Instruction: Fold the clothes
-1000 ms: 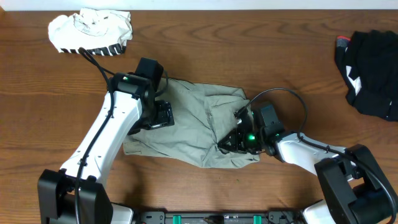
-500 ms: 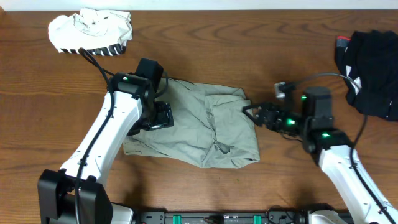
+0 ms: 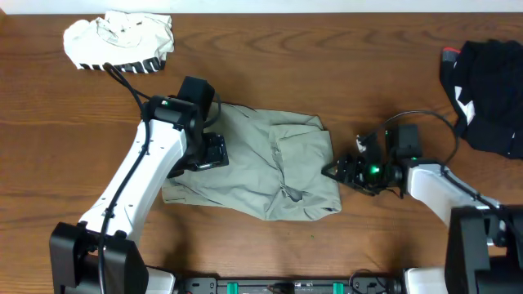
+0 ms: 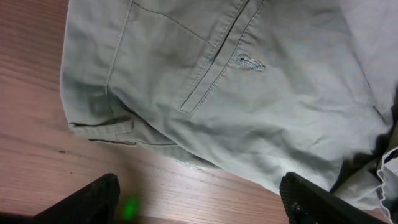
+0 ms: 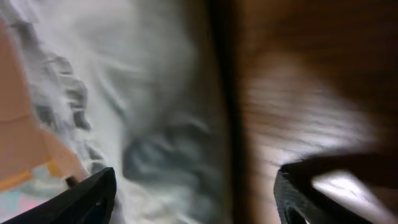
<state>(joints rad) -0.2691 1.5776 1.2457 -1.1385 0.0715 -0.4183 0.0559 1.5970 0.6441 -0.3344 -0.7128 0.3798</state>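
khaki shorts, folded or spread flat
Partly folded: the khaki shorts lie in a rumpled block with one layer doubled over the other, its edge showing mid-garment; not neat.

The light khaki-grey garment [image 3: 261,167] is lying spread out but wrinkled in the middle of the bench [image 3: 327,65], its long side running left to right. Its right part is bunching into raised folds. On its left part a slit pocket [image 4: 211,68] with a stitched buttonhole is facing up, and a belt loop [image 4: 102,127] is lying at the near edge. The white garment with black stripes [image 3: 121,41] is sitting crumpled at the far left. The black garment [image 3: 490,90] is lying heaped at the far right edge.
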